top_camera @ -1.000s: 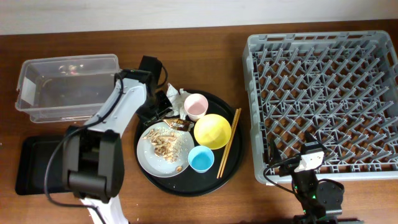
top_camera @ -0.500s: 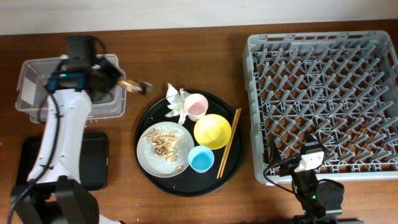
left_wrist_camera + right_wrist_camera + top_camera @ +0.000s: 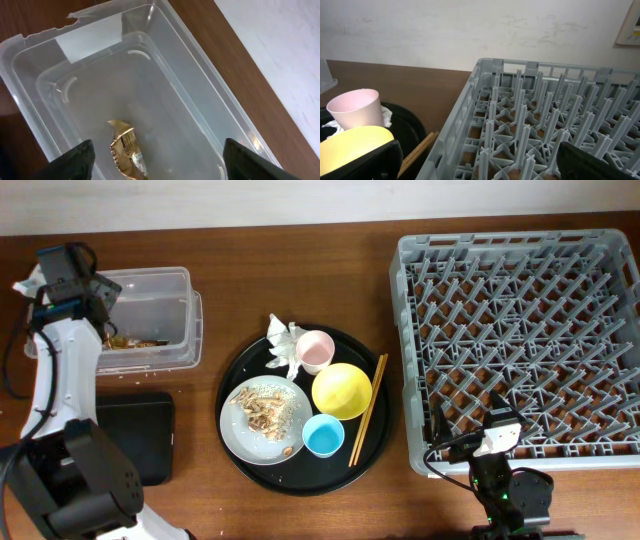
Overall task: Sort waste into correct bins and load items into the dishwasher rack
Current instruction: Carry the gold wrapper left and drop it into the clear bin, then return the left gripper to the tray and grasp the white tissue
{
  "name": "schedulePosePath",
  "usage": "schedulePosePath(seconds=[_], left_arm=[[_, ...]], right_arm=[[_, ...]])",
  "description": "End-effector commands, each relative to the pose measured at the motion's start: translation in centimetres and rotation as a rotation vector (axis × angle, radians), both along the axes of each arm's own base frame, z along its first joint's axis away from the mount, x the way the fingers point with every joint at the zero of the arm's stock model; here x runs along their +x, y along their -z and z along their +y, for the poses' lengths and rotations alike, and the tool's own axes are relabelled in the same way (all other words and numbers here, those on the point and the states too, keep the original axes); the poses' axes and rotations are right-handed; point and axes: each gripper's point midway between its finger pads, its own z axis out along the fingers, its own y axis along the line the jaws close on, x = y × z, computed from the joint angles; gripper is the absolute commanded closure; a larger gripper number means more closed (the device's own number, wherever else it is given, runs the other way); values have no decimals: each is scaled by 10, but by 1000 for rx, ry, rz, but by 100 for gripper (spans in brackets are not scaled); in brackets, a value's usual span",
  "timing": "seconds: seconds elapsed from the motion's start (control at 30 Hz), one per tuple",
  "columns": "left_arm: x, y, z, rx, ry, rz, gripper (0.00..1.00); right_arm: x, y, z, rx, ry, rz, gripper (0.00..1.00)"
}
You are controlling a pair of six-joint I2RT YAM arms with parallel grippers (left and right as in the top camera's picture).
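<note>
My left gripper (image 3: 98,304) hangs open over the clear tub (image 3: 160,280), nothing between its fingers (image 3: 75,161). A gold-brown wrapper (image 3: 126,152) lies loose on the tub floor (image 3: 165,100), and from above the wrapper (image 3: 130,340) shows near the tub's front wall. Crumpled white tissue (image 3: 283,340) rests on the round black tray beside the pink cup (image 3: 316,350). The yellow bowl (image 3: 341,390), blue cup (image 3: 323,436), chopsticks (image 3: 366,410) and the plate (image 3: 248,442) with food scraps (image 3: 265,410) sit there too. Open and empty, my right gripper (image 3: 497,426) stands at the front edge of the dishwasher rack (image 3: 520,330).
A shallow black rectangular tray (image 3: 140,440) lies in front of the tub, partly under my left arm. The round black tray (image 3: 235,375) sits between tub and rack. In the right wrist view the rack wall (image 3: 470,125) is close ahead, with the pink cup (image 3: 355,107) to its left.
My left arm swung from the round tray over to the clear tub carrying the gold-brown wrapper, then its jaws opened and the wrapper dropped into the tub. The right arm has not moved.
</note>
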Motion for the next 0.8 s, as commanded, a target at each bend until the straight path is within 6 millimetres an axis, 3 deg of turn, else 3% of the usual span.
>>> schedulePosePath(seconds=[0.0, 0.03, 0.07, 0.13, 0.3, 0.43, 0.57, 0.63, 0.67, 0.77], left_arm=[[16, -20, -43, -169, 195, -100, 16], [20, -27, -62, -222, 297, -129, 17], [26, -43, -103, -312, 506, -187, 39], [27, -55, -153, -351, 717, -214, 42], [7, -30, -258, -318, 903, -38, 43], [-6, -9, -285, -79, 877, 118, 43], [-16, 22, -326, -50, 948, 205, 49], [-15, 45, -334, -58, 959, 252, 49], [-15, 68, -334, -82, 934, 295, 49], [-15, 94, -334, -92, 929, 347, 49]], right_arm=[[0, 3, 1, 0, -1, 2, 1], [0, 3, 1, 0, -1, 2, 1], [0, 3, 1, 0, -1, 3, 1], [0, 3, 1, 0, -1, 3, 1], [0, 3, 1, 0, -1, 3, 1], [0, 3, 1, 0, -1, 2, 1], [0, 3, 1, 0, -1, 3, 1], [0, 3, 1, 0, -1, 3, 1], [0, 3, 1, 0, -1, 3, 1], [0, 3, 1, 0, -1, 3, 1]])
